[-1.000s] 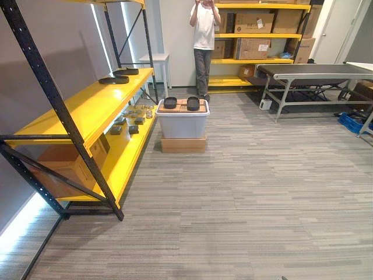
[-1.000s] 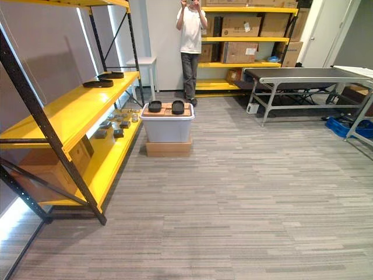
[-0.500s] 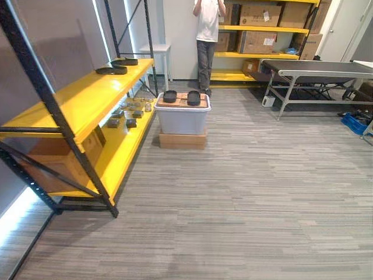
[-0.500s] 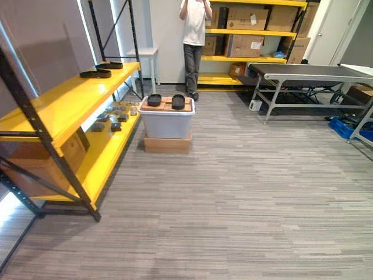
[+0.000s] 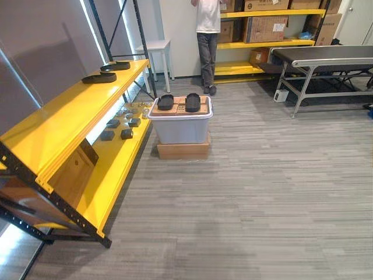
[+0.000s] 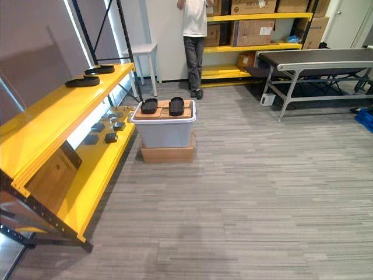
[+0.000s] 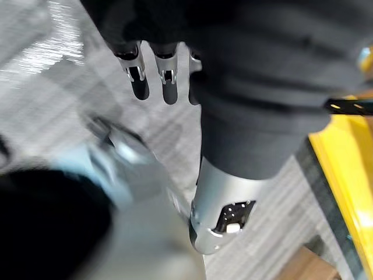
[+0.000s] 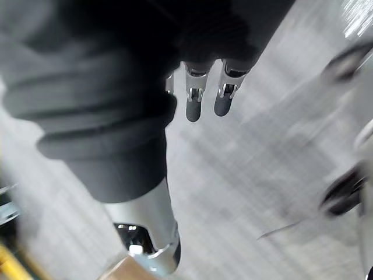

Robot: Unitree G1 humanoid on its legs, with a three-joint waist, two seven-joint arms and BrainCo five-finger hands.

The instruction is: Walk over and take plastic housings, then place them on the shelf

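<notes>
The left hand (image 7: 139, 81) hangs above the floor, fingers straight and loose, holding nothing. The right hand (image 8: 195, 102) is the same, empty. Ahead, two black plastic housings (image 5: 166, 102) lie side by side on the cardboard in a grey bin (image 5: 180, 127). The bin stands on a flat brown box (image 5: 182, 150) just beside the yellow shelf (image 5: 64, 116). Two further housings (image 5: 99, 78) rest at the far end of its upper board. A person (image 5: 207, 29) stands beyond the bin.

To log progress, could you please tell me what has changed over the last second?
Only the view shifted: the robot has walked nearer the bin. The housings on it, those on the yellow shelf and the person stayed put. Left hand and right hand hang open, empty.
</notes>
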